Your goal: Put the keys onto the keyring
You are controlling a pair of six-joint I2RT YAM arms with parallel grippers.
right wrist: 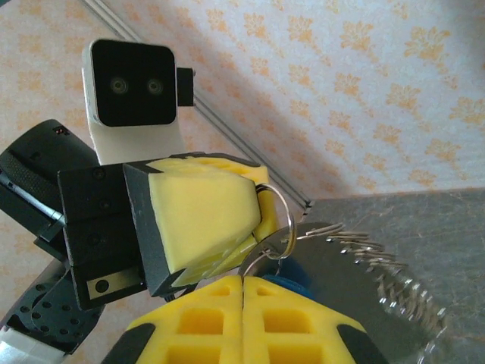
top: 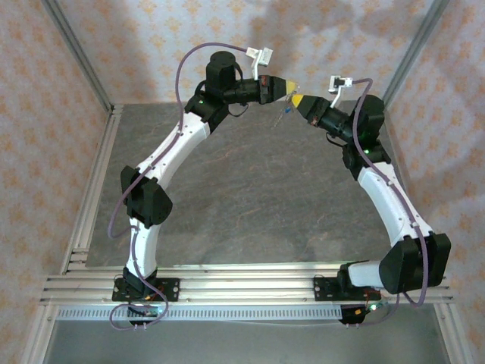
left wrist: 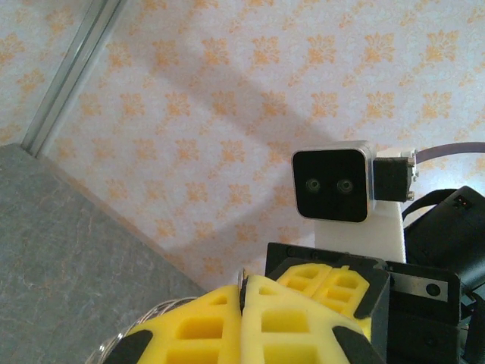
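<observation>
In the top view, the left gripper point(top: 286, 89) and right gripper point(top: 301, 101) are seen tip to tip above the table point(top: 250, 197), with the key point(top: 286, 112) hanging just below.

In the left wrist view, the left jaws are pressed shut, and the keyring point(left wrist: 155, 307) is beside them.

In the right wrist view, the right jaws are clenched. A small ring point(right wrist: 286, 224) runs from the left fingertips to the right's seam. What is pinched cannot be told.

Lab robot cell: aluminium frame rails point(top: 242, 279), patterned backdrop panels point(top: 341, 30), grey tabletop point(top: 258, 197).
</observation>
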